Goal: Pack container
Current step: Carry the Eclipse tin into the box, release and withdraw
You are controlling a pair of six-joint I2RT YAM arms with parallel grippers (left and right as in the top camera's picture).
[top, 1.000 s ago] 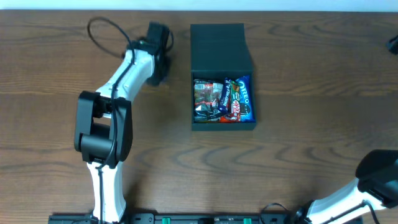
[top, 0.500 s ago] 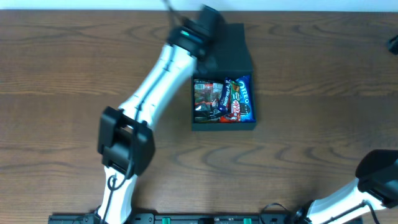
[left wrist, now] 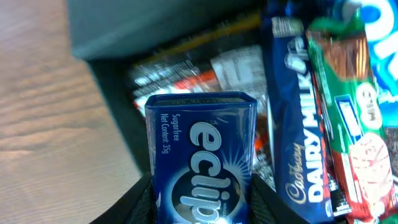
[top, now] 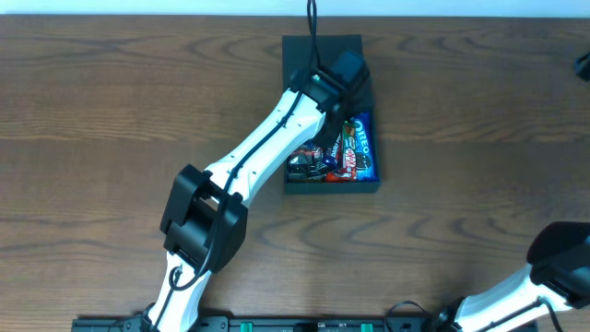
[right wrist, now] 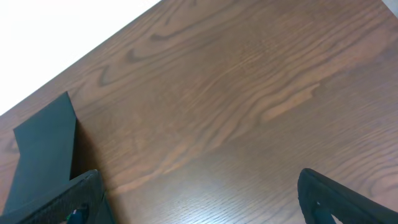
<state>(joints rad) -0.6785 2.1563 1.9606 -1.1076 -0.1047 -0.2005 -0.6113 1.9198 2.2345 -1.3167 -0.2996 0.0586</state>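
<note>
**Mint tin held over the open box**

The wooden tabletop (top: 92, 111) carries the dark box (top: 330, 185) near its far middle, lid flap (top: 304, 51) folded back away from the robot. The left arm (top: 267, 152) reaches across the box from its near left side. Inside lie a Dairy Milk bar (left wrist: 292, 118), a blue Oreo pack (top: 364, 138) and other wrappers. The left end effector (left wrist: 202, 202) pinches a blue mint tin (left wrist: 202, 155) above the box's left wall. The right end effector (right wrist: 199, 193), well right of the box, stands spread wide, holding nothing.
</note>
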